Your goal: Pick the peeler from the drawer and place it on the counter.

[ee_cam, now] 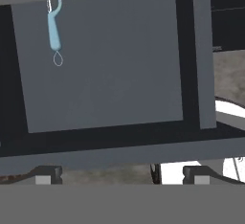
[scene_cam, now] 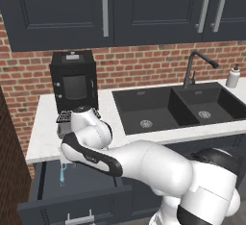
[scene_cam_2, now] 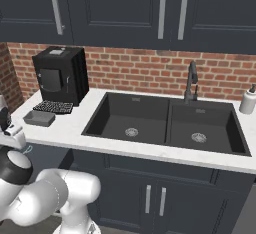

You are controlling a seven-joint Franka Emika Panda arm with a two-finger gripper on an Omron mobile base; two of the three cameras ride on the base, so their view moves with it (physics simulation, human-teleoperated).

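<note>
The drawer (scene_cam: 72, 193) stands pulled open below the counter (scene_cam: 43, 132), with its silver handle (scene_cam: 79, 218) at the front. In the hand view its grey floor (ee_cam: 110, 65) lies straight ahead. The pale-blue peeler (ee_cam: 54, 29) lies flat in the upper left corner of that floor, thin wire loop toward me. From the left base it shows as a small blue tool (scene_cam: 62, 173) at the drawer's left side, just under my forearm. My gripper (ee_cam: 122, 175) hovers above the drawer, open wide, nothing between its fingertips (ee_cam: 48, 175), well away from the peeler.
A black coffee machine (scene_cam: 73, 81) stands on the counter right above the drawer. The black double sink (scene_cam: 178, 106) with faucet (scene_cam: 192, 68) and a soap dispenser (scene_cam: 233, 76) lie to the right. A brick wall (scene_cam: 9, 171) closes the left side.
</note>
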